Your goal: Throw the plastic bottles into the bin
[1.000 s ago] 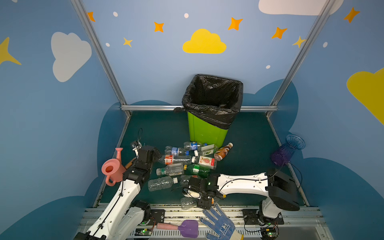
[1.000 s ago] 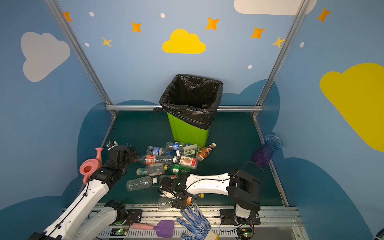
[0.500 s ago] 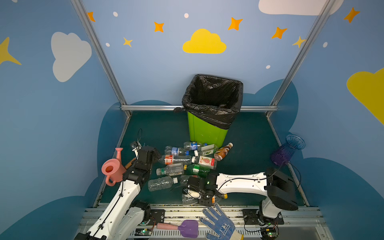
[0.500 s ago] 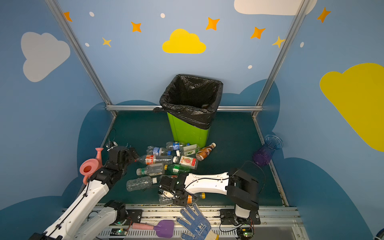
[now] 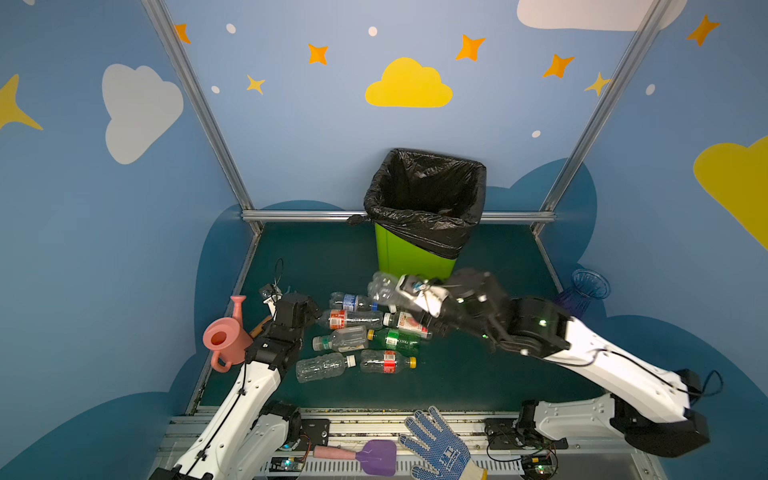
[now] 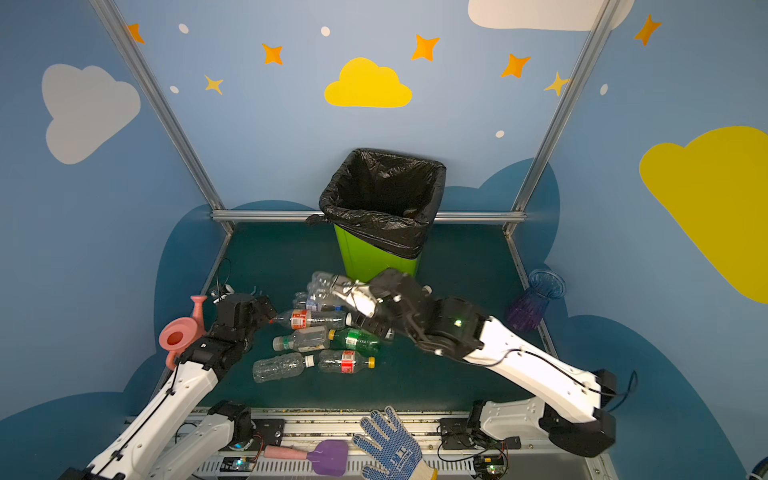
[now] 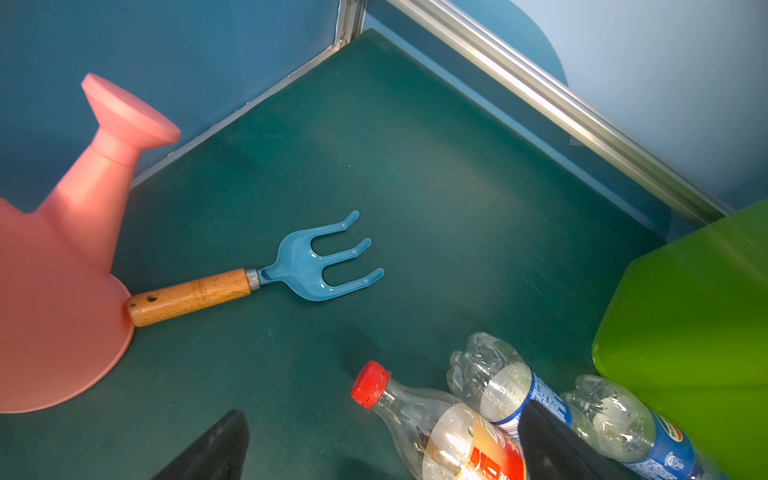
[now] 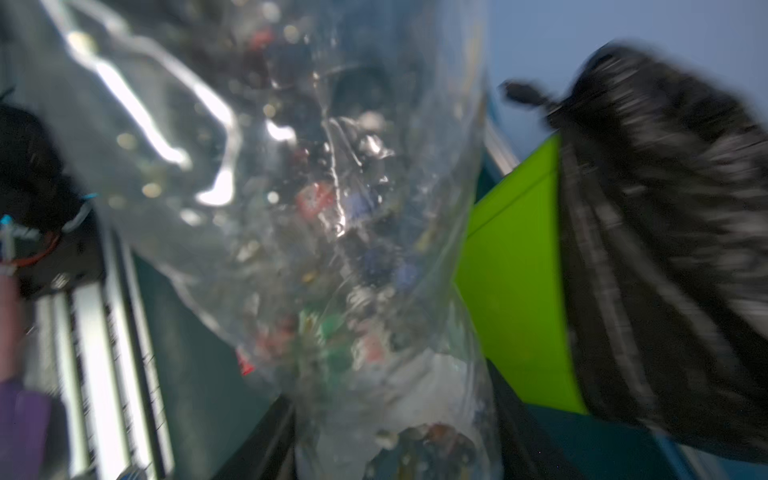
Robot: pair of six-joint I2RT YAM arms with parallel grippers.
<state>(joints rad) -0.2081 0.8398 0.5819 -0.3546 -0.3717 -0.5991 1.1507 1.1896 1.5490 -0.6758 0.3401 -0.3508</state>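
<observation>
Clear plastic is filling my right wrist view: my right fingers (image 5: 420,293) are pinching 1 clear bottle (image 5: 384,286). I am holding it in the air just in front of the bin (image 5: 409,259), not yet above its rim as far as I can judge. My left fingers (image 5: 311,311) are standing spread wide and empty, hanging just beside the red-capped bottle (image 7: 436,430), near the pink watering can (image 5: 226,340).

I am judging the job as far from done. At least 7 plastic bottles (image 5: 343,338) are lying in a loose heap on the counter (image 5: 478,374) between my 2 arms, and more may be hiding under my right arm.

The bin is standing upright at the back of the counter, its black bag (image 5: 424,232) folded over the rim. Looking in from both top views, I am seeing only dark crinkled liner, so I cannot tell whether any bottle is lying inside. The watering can is showing nothing in its mouth. The blue-purple vase (image 5: 586,291) by the right wall is too small to read.
</observation>
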